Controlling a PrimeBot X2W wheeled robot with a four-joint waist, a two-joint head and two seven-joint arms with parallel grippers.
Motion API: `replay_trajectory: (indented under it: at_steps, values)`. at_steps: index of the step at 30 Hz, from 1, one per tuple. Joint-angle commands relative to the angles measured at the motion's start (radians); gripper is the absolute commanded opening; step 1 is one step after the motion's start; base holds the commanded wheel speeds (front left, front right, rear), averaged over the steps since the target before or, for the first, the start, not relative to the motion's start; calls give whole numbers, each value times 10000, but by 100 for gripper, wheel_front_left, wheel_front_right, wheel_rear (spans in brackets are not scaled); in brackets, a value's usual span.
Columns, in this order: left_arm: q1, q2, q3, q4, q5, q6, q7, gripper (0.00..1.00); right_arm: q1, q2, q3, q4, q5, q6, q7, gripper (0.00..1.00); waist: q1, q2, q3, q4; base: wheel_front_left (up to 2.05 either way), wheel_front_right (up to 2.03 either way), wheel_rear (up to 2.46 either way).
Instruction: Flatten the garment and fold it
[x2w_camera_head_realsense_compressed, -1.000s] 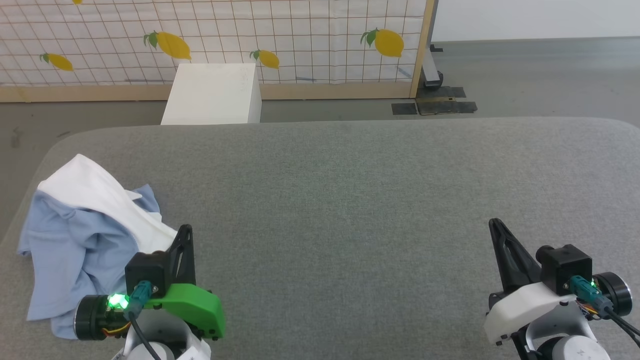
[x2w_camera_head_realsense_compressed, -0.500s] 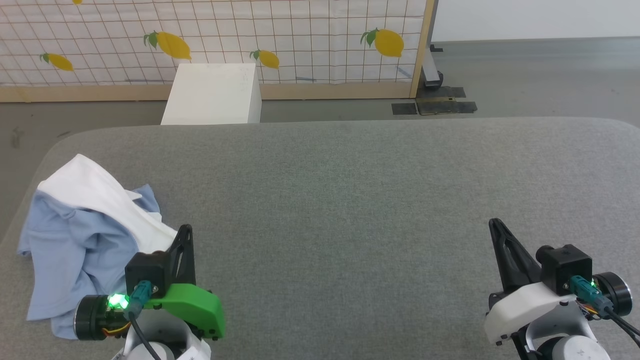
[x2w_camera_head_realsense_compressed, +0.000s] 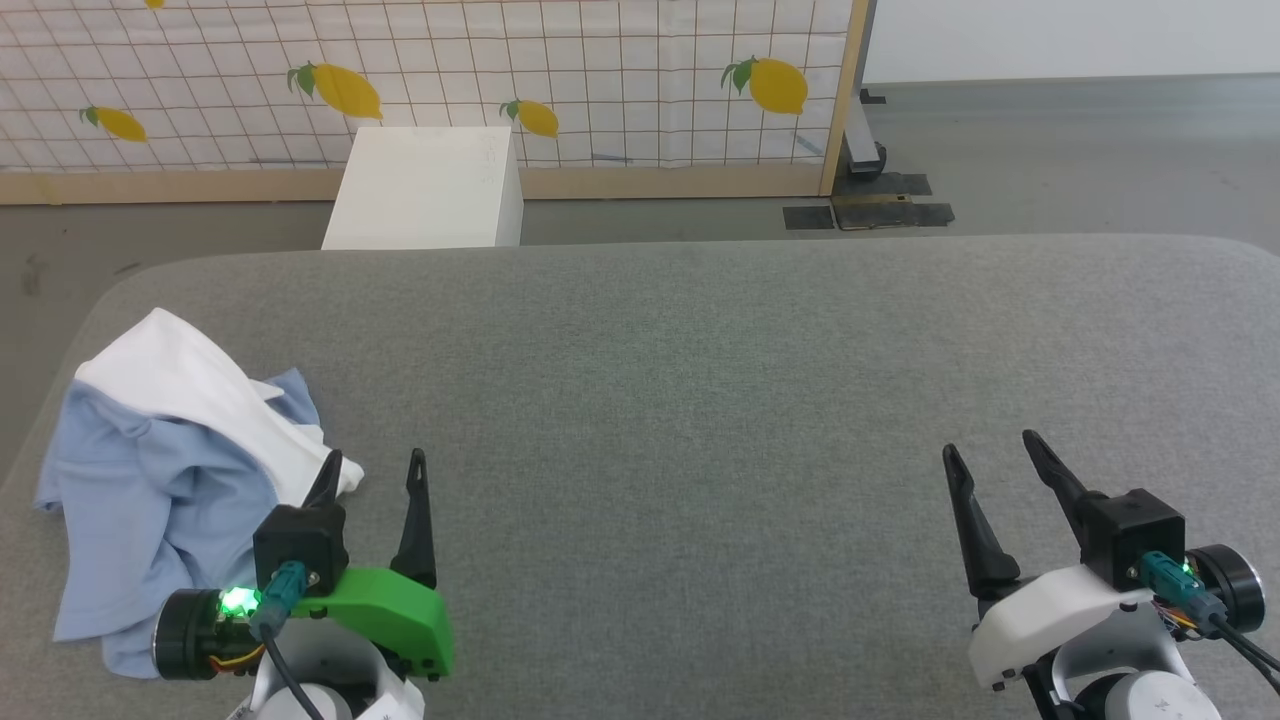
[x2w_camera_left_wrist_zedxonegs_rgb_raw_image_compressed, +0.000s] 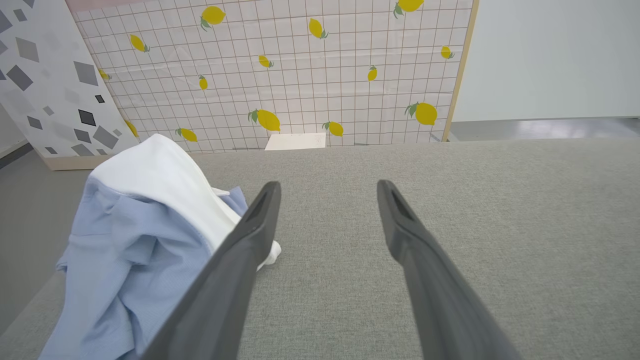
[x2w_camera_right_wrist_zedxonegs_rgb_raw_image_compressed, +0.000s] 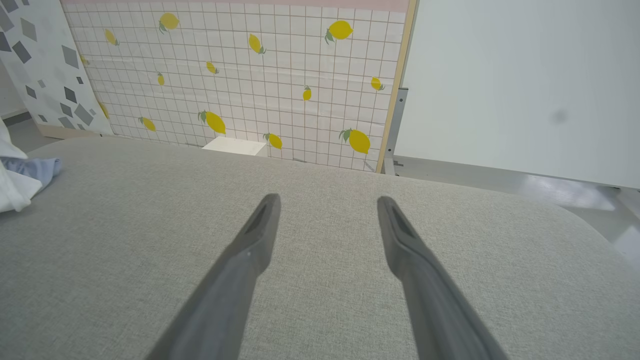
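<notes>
Grey fabric covers the wide bench (x2w_camera_head_realsense_compressed: 700, 350), which has rounded corners and takes up most of the head view. Behind it stands a partition (x2w_camera_head_realsense_compressed: 600, 70) with a white grid and yellow lemons, and a white box (x2w_camera_head_realsense_compressed: 425, 190) sits on the floor just before this partition. The garment (x2w_camera_head_realsense_compressed: 160, 470) lies in a crumpled heap at the left end of the bench, close to the edge. It is light blue, with a white part folded across its top and right side. The left gripper (x2w_camera_head_realsense_compressed: 375, 457) is just beside the white edge of the heap, released, its two fingers spread apart and grasping nothing. I cannot tell whether its left finger touches the cloth. The right gripper (x2w_camera_head_realsense_compressed: 988, 443) is well apart from the garment, over the bare right part of the bench, also released and with nothing between its fingers.
</notes>
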Motion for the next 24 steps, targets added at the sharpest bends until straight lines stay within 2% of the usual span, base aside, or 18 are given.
replay_trajectory:
  at_steps: [1, 12, 24]
  values:
    - [-11, -1, -35, 32, -33, 36, -54, 100, -11, 1, 2, 18, 10, 0, -46, 100, 0, 0, 0, 3, 0, 0, 0]
    - [-85, 1, -221, 200, -191, 201, -286, 100, -69, 3, 14, 110, 12, -2, -266, 100, 0, 0, 3, 171, 0, 0, 0]
    - [-108, 59, -335, 324, -368, 388, -535, 100, -117, 5, 68, 228, 36, -4, -497, 100, 0, 0, -13, 733, 0, 0, 0]
